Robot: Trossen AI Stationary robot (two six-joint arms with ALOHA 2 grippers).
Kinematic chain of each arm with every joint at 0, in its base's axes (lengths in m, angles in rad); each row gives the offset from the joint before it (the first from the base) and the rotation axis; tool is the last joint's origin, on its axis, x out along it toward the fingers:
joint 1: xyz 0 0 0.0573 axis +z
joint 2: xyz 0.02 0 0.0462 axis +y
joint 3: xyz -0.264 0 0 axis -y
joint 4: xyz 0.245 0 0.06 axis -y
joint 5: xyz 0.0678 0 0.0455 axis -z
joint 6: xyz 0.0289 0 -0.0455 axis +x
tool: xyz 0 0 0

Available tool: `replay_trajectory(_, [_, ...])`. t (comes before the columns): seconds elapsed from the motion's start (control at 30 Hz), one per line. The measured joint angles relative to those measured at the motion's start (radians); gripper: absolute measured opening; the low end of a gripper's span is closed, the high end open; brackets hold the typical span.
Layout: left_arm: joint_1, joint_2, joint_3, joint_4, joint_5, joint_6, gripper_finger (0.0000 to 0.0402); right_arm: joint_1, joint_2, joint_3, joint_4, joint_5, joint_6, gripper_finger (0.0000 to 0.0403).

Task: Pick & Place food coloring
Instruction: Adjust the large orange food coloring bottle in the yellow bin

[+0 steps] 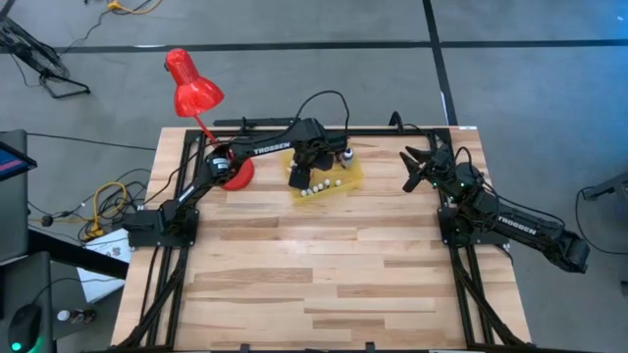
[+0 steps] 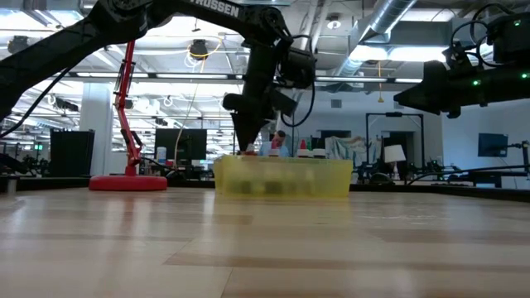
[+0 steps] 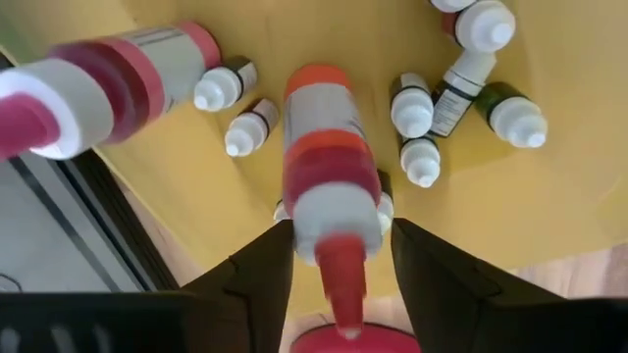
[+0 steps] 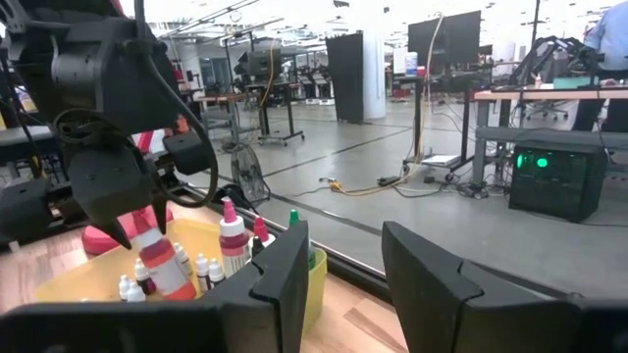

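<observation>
The left gripper, upper centre of the high view, grips an orange bottle over the yellow tray of food coloring; light, rigid, likely slick plastic, best held mid-body; the right gripper waits open.
</observation>
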Motion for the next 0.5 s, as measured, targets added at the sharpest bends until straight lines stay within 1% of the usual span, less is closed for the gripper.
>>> replay_trajectory(0.23, [-0.007,0.000,0.000,0.028,-0.004,0.006,0.0172,0.000,0.000,0.000,0.000,0.000,0.000,0.0123])
replay_trajectory(0.4, [-0.006,0.000,0.000,0.030,-0.010,-0.051,0.0172,0.000,0.000,0.000,0.000,0.000,0.000,0.0123])
replay_trajectory(0.5, [-0.006,0.000,0.000,0.030,-0.038,-0.086,0.0172,0.000,0.000,0.000,0.000,0.000,0.000,0.0123])
